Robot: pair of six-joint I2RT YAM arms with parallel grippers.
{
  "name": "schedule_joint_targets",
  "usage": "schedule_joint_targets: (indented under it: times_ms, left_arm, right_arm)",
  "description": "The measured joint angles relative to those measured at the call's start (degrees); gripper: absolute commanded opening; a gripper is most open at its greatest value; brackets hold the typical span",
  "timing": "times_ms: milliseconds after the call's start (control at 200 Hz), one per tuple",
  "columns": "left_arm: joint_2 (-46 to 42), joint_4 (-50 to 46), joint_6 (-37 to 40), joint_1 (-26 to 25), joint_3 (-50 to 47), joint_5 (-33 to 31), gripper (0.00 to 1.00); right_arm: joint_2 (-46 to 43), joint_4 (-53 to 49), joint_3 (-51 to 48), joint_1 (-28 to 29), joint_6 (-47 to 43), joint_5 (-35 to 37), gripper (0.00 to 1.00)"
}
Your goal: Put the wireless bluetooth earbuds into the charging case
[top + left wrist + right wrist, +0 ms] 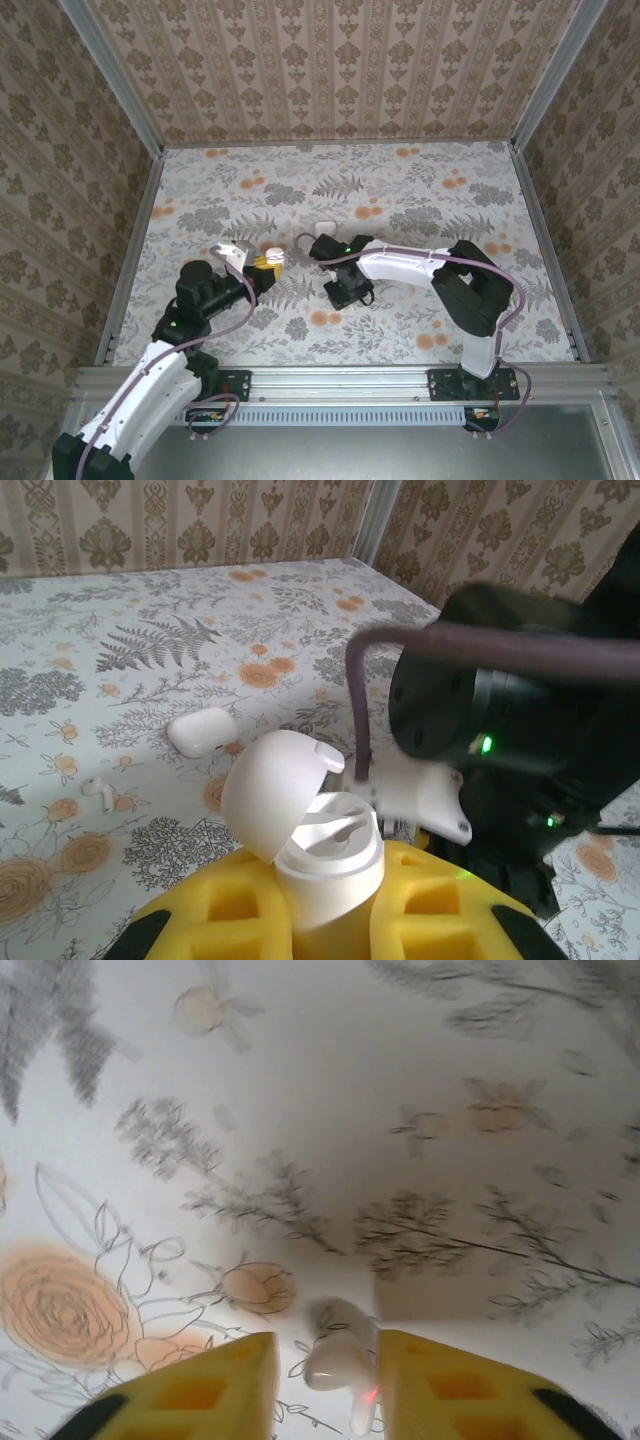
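Earbud being worked: a tiny white earbud point(340, 1365) lies on the tabletop point(330, 1110), to the right of the charging case point(330, 870).
Right fingers point(200, 1390): partly open and set astride that earbud. A gap shows on one side, so it does not look clamped.
Charging case: held upright with its lid tipped open, the left fingers point(430, 905) shut tight on its body.
Second earbud point(95, 788): loose on the tabletop, beyond the charging case and to its left in the left wrist view.
Step in hand: most likely the pickup of the earbud between the right fingers.
Next move: calls for closing squarely on the small, slippery bud, lifting it, carrying it left to the charging case and lining its stem up with a socket.
Count: two earbuds, both outside the charging case. There are two white cases, the open held one and a closed spare case point(200, 732) on the tabletop just beyond it.
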Motion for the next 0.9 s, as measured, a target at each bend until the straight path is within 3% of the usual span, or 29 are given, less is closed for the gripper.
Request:
schedule_joint_targets:
  times_ms: [175,330,570,705,900]
  left_arm:
    - [3.5,4.6,-2.6,0.0,-0.3,1.9,0.0]
    - [6.6,10.3,-5.5,0.0,-0.3,4.0,0.0]
    - [13.6,24.0,-11.7,-0.3,-0.5,11.3,0.0]
    - [16.7,31.5,-14.9,-1.0,-0.5,15.5,0.0]
    - [18.4,36.7,-17.2,-3.8,0.0,19.2,0.0]
  right_arm:
    - [-6.5,4.7,-5.1,-3.3,4.7,-2.9,0.48]
    - [-18.3,11.1,-10.8,-5.2,7.5,-5.2,0.5]
    - [-37.5,29.6,-17.2,-5.9,11.3,-10.1,0.61]
    - [-39.4,38.4,-18.1,-5.9,12.8,-13.7,0.64]
    - [-36.8,43.3,-18.0,-5.9,14.2,-17.3,0.65]
